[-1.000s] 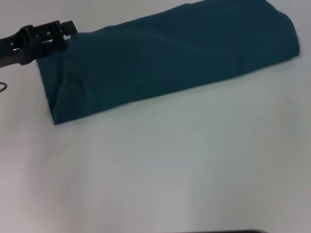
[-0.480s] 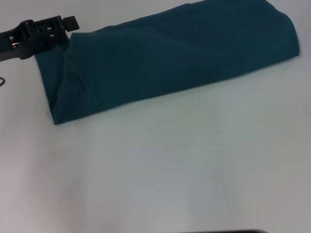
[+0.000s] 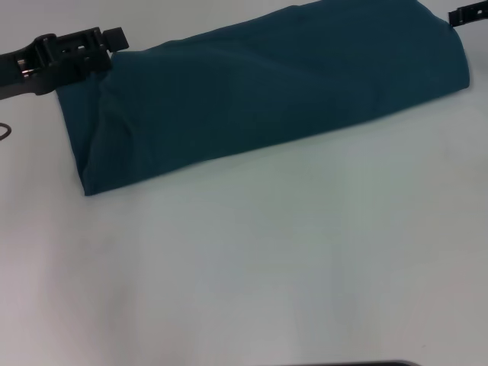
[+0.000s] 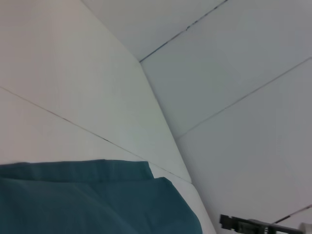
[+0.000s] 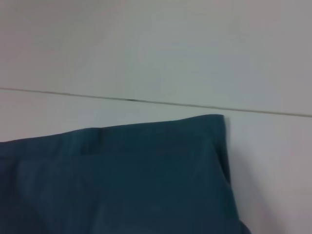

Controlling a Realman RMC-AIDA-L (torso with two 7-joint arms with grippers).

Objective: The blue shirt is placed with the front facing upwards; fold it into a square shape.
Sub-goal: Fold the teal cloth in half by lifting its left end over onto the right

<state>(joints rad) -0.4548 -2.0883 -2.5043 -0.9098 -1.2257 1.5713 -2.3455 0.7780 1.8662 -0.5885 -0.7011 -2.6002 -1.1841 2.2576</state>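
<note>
Since the earlier frames, the right claw [image 3: 467,15] is coming into the head view at the far right edge, where only a small dark piece of it is showing beside the shirt's right end; whether its fingers are apart or together cannot be told. Meanwhile the left claw [image 3: 113,38] is edging a little further along the far left corner of the shirt [image 3: 267,91], and is now sitting at that upper left corner, its dark body reaching in from the left edge; its tip is lying against the cloth edge, but whether it is pinching the fabric or standing apart cannot be told either. Folded into a long band, the shirt is lying on the white bench [image 3: 252,259], slanting from the near left up to the far right, with a rounded fold at the right end and a squared corner at the near left. Plain teal cloth is facing up. In the left wrist view, the shirt [image 4: 92,200] is showing layered edges on the bench, and the other arm's claw [image 4: 243,225] is appearing far off. In the right wrist view, a corner of the shirt [image 5: 122,180] is lying flat below a thin seam line in the bench [image 5: 146,48].
</note>
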